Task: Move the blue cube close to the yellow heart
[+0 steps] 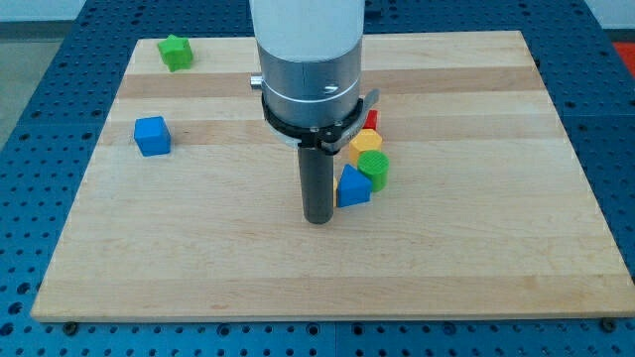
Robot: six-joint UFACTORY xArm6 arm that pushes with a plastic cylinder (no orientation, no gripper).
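The blue cube lies on the wooden board at the view's left, alone. A yellow block, partly hidden so its shape is unclear, sits in a cluster near the middle, right of the rod. My tip rests on the board just left of a blue triangular block in that cluster, touching or nearly touching it. The tip is far to the right of the blue cube.
A green star-shaped block lies at the view's top left. In the cluster, a green round block sits below the yellow one and a red block above it, half hidden by the arm's body.
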